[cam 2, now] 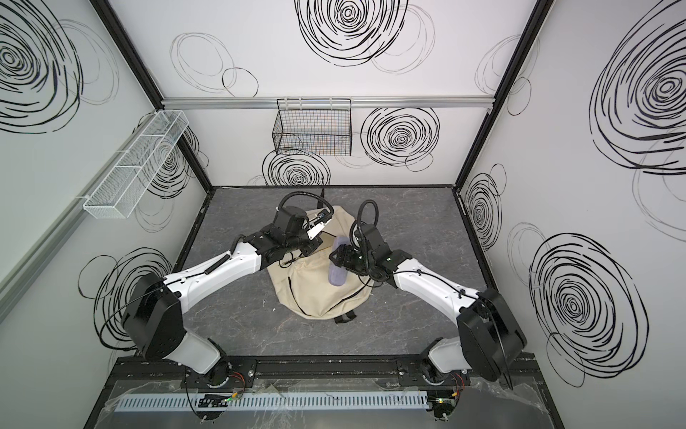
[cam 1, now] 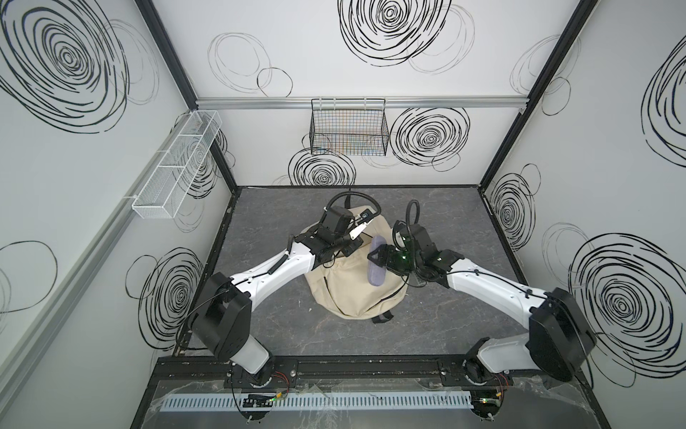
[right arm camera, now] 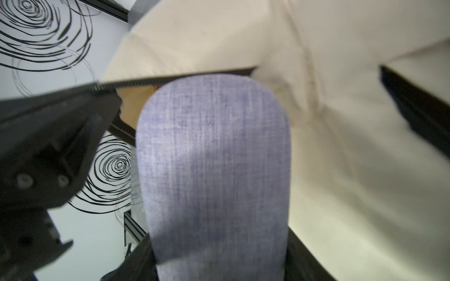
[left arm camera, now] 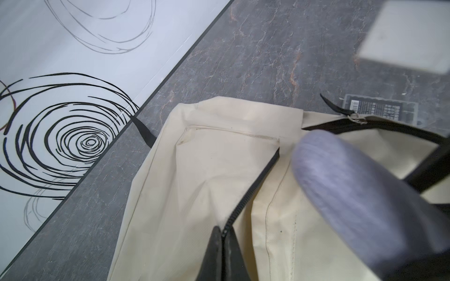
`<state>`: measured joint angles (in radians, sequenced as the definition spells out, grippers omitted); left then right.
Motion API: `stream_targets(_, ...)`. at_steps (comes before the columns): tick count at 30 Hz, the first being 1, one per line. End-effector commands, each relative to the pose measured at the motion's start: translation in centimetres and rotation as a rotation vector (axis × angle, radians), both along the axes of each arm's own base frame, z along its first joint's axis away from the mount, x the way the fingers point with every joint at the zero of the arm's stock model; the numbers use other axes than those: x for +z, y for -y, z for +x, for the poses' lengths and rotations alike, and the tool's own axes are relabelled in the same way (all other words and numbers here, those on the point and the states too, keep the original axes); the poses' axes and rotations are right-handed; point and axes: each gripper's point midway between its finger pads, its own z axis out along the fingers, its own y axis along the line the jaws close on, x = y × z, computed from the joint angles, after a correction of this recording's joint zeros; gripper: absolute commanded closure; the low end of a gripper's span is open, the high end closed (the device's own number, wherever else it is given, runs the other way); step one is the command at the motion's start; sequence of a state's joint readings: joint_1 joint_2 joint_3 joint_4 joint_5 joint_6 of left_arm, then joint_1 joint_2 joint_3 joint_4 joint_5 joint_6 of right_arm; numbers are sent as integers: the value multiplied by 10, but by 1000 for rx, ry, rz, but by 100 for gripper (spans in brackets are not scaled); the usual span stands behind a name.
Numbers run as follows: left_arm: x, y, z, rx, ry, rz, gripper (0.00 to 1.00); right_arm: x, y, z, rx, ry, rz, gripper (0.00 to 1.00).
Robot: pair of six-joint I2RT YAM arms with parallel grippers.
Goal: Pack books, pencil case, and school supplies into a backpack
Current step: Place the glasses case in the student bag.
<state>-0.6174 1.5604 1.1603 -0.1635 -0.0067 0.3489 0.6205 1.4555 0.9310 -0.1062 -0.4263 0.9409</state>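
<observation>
Cream backpack (cam 1: pixel 352 297) flat at the middle of the grey table (cam 1: pixel 464 223), zipper edge pinched tight in the left gripper (left arm camera: pixel 222 234). Lavender pencil case (cam 1: pixel 376 278) clamped in the right gripper (cam 1: pixel 375 260), over the backpack, far end near the zipper opening. Small dark school supplies packet (left arm camera: pixel 379 113) on the table just beyond the backpack.

Black wire basket (cam 1: pixel 349 128) and white mesh rack (cam 1: pixel 174 167) hang on walls (cam 1: pixel 315 44).

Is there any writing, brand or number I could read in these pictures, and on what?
Nothing is legible.
The small dark packet beside the backpack: a barcode and rows of pale print, too small and blurred to read.
The backpack and pencil case: no writing visible.
</observation>
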Motion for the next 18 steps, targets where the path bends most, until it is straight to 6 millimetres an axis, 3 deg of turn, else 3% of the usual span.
stream_targets(1,49,17,2,-45,125,-130,100,14,-26,23,10,12,117,68)
stream_targets(5,46,18,0,-57,118,-139,100,-7,-31,42,-38,-39,150,68)
stream_targets(9,43,18,-2,-61,114,-146,100,-10,-34,55,-88,-52,198,72)
stream_targets(10,42,18,-1,-57,112,-150,100,-10,-41,52,-67,-65,222,76)
stream_targets(13,41,13,6,-35,106,-167,100,-22,-58,26,-1,-111,200,76)
stream_targets(18,39,4,15,0,96,-183,100,-30,-43,-8,-9,-105,150,76)
